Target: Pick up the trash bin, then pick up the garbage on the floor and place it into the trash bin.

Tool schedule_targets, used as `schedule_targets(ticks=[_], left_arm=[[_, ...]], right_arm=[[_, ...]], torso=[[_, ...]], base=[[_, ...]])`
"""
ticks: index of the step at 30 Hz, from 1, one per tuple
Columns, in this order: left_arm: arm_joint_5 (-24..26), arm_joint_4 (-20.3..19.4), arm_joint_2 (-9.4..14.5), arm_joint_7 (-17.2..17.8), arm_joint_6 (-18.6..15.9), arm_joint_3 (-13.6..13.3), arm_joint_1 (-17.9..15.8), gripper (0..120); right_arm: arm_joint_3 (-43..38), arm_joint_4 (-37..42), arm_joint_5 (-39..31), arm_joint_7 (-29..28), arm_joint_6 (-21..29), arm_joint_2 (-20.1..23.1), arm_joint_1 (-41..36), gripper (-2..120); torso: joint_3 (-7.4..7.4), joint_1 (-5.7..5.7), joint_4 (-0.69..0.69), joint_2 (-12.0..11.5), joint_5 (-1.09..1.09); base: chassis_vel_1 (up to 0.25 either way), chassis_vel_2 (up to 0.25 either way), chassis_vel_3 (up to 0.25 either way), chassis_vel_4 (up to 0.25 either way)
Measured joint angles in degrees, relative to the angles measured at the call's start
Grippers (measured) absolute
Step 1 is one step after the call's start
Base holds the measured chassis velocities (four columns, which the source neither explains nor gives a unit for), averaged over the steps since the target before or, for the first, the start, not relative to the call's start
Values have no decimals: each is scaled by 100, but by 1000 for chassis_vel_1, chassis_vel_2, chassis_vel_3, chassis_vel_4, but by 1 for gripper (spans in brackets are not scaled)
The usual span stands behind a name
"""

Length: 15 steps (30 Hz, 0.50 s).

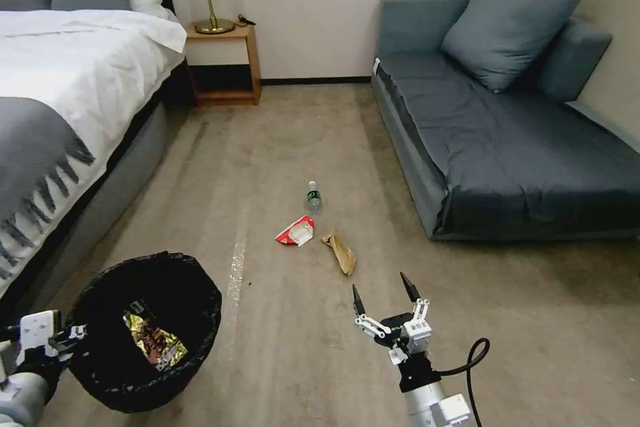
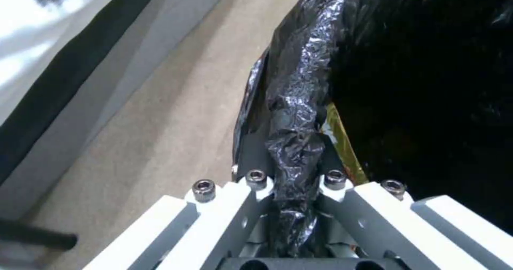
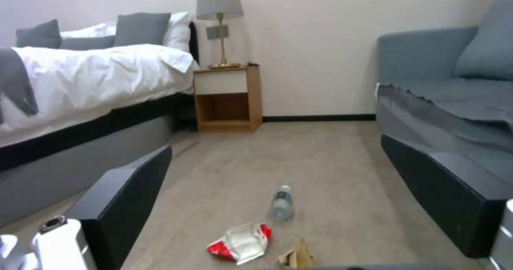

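In the head view I am holding the trash bin (image 1: 143, 330) at my left side with the left gripper (image 1: 67, 337) closed on its rim. The gold wrapper (image 1: 155, 340) is already lying inside. The right gripper (image 1: 385, 299) is well above the floor with its jaws wide apart and holding nothing, just short of the brown paper bag (image 1: 341, 252).

In the left wrist view the fingers (image 2: 235, 206) are pinching the black liner (image 2: 299, 113).

In the right wrist view the carton (image 3: 240, 244), the bottle (image 3: 282, 204) and the paper bag are lying ahead on the carpet (image 3: 320, 158). I judge I am in the collecting step; the next move is asking me to go forward and down over the bag.
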<state>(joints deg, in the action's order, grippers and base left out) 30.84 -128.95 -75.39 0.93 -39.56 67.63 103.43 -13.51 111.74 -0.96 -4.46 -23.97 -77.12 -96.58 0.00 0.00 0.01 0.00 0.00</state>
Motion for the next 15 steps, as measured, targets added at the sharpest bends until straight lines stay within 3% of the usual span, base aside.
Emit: schedule_targets(ticks=[15], left_arm=[[-1, -1, -31, -1, 3, 0, -2, 4]], right_arm=[[44, -144, -61, -12, 189, 46, 145, 100]], torso=[[1, 0, 0, 0, 0]], base=[[-155, 158, 152, -162]])
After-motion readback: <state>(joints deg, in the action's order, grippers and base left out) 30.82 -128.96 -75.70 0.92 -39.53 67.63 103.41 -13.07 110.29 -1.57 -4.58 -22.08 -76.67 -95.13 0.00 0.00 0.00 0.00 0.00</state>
